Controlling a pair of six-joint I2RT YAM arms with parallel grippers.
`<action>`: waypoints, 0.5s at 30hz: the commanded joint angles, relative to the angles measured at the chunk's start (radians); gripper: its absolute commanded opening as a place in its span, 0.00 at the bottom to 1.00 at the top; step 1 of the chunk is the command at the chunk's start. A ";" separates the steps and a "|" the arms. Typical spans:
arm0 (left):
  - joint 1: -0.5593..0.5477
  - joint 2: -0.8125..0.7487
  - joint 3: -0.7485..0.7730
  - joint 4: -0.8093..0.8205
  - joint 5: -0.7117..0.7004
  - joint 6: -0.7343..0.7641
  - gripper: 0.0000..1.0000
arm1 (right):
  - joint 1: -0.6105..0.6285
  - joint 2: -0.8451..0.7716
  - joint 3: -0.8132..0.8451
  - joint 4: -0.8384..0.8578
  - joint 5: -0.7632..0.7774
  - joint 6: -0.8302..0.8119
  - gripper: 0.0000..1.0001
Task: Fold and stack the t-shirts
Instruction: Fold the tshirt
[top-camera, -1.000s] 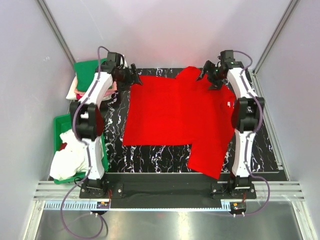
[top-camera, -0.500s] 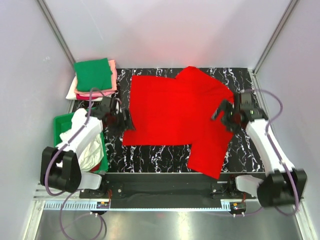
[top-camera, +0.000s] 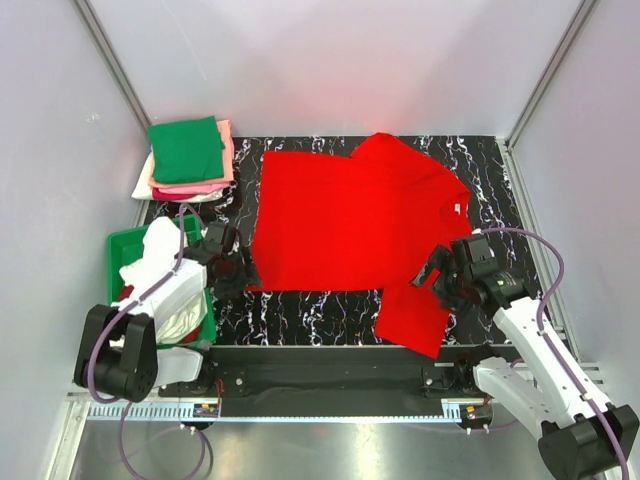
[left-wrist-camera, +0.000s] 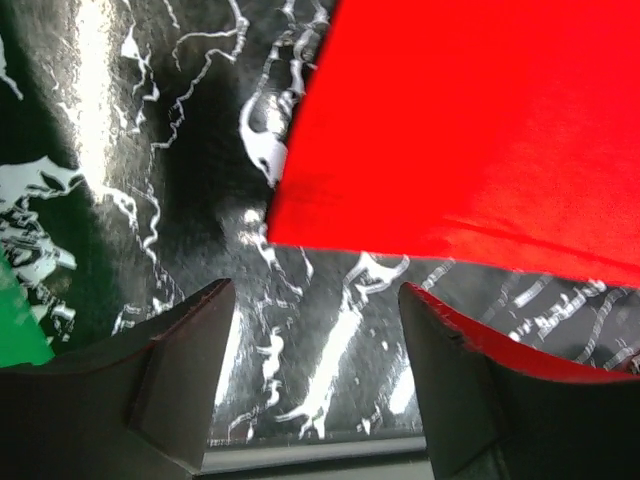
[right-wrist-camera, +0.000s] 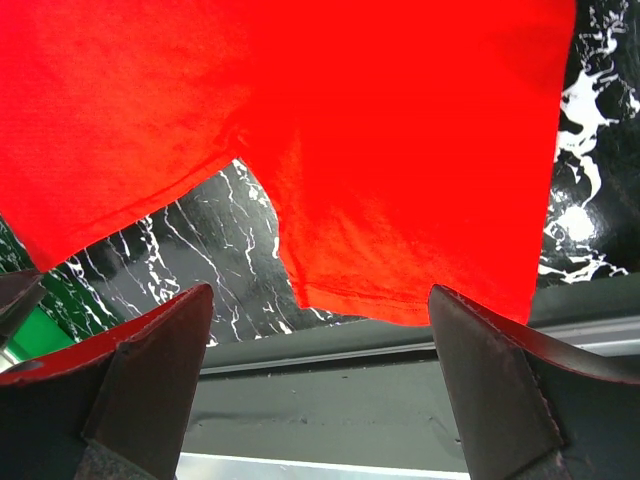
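Far left corner: a folded stack (top-camera: 186, 165) of t-shirts lies at the edge of the counter (top-camera: 310, 312), with a green one (top-camera: 186, 148) on top, pink (top-camera: 205, 186) under it and white (top-camera: 143, 186) peeking out at the bottom (any thin layers between are hard to sort out).
Near left: a green bin (top-camera: 118, 250) stands beside the counter with crumpled white cloth (top-camera: 150, 270) heaped in it; the left arm (top-camera: 170, 285) reaches across above it.
Left jaws: released, the fingertips (left-wrist-camera: 195, 320) apart with only black-and-white marbled counter between them. They sit low by the near left corner of the red t-shirt (top-camera: 340, 225), which lies just ahead of the tips and not between them.
Centre: the red t-shirt is spread flat on the counter, its body a broad rectangle. One sleeve points to the far right, and a narrower part runs down to the near edge on the right (a small white label (top-camera: 462, 208) shows near its right side).
Right arm (top-camera: 520, 330): it stretches from the near right in over the counter.
Right jaws: released and wide, the fingertips (right-wrist-camera: 165, 330) well apart, hovering over the near right part of the red t-shirt. The wrist view shows red hem and bare counter in the gap, with nothing pinched.
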 joint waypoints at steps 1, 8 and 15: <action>-0.006 0.055 -0.023 0.121 -0.041 -0.035 0.68 | 0.007 0.011 -0.007 -0.014 0.025 0.040 0.96; -0.037 0.184 -0.022 0.212 -0.051 -0.052 0.45 | 0.009 0.010 -0.004 -0.031 0.064 0.053 0.98; -0.041 0.190 0.004 0.230 -0.060 -0.040 0.00 | 0.007 0.017 -0.050 -0.103 0.095 0.150 0.97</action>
